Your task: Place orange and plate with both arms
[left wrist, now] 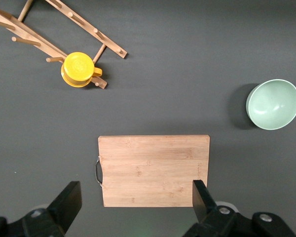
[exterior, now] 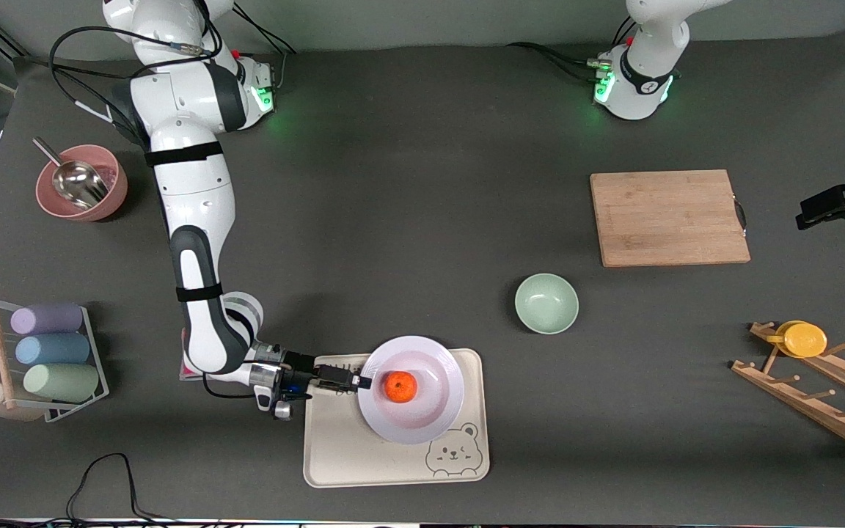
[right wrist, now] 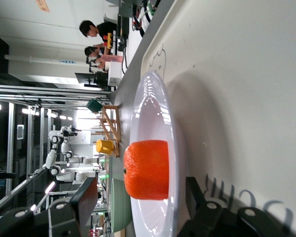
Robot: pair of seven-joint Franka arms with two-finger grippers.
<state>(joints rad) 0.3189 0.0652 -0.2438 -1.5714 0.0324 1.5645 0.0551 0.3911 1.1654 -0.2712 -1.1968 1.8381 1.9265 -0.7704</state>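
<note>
The orange (exterior: 400,386) lies in the middle of the pale lavender plate (exterior: 437,396), which rests on the cream bear tray (exterior: 342,447). My right gripper (exterior: 360,382) is level with the plate's rim at the right arm's end of the tray. In the right wrist view the orange (right wrist: 147,169) sits in the plate (right wrist: 153,113), and my right gripper (right wrist: 140,190) is open, with one finger above the rim and one below it. My left gripper (left wrist: 136,190) is at the right edge of the front view. It hangs open and empty high over the cutting board.
A mint-green bowl (exterior: 546,303) stands between the tray and the wooden cutting board (exterior: 668,218). A wooden rack with a yellow cup (exterior: 804,339) is at the left arm's end. A pink bowl with a metal scoop (exterior: 81,183) and a rack of pastel cups (exterior: 48,352) are at the right arm's end.
</note>
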